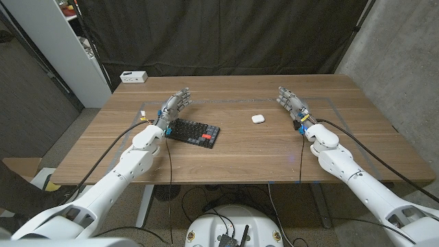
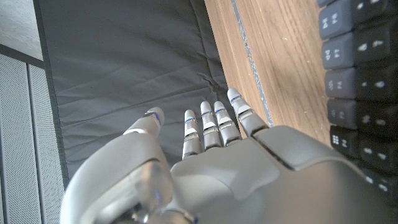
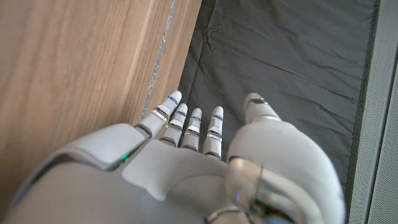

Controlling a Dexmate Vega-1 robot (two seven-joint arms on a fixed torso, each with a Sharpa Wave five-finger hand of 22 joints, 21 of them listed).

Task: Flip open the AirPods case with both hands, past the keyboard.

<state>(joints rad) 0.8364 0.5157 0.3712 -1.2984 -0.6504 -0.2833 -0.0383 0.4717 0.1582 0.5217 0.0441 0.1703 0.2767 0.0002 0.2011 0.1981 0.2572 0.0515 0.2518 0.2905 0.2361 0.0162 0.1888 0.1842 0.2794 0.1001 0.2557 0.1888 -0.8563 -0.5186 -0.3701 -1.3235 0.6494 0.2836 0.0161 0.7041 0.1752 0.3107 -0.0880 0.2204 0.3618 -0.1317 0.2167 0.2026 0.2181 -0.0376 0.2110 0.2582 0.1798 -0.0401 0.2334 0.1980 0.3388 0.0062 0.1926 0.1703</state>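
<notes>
While AirPods case (image 1: 257, 119) sits closed at frame centre, right of keyboard (image 1: 195, 132), both hands empty, fingers loosely apart: left hand (image 1: 174, 103), right hand (image 1: 291, 102). Should bring both inward, steady base, lift lid.

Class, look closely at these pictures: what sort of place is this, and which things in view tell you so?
Probably a robot test room or lab: a wooden table backed by a black curtain, with a keyboard and a small white AirPods case laid out, and concrete wall beside it.

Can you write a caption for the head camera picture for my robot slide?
Two open robot hands, left hand and right hand, wait apart from a shut AirPods case beside a keyboard.
</notes>
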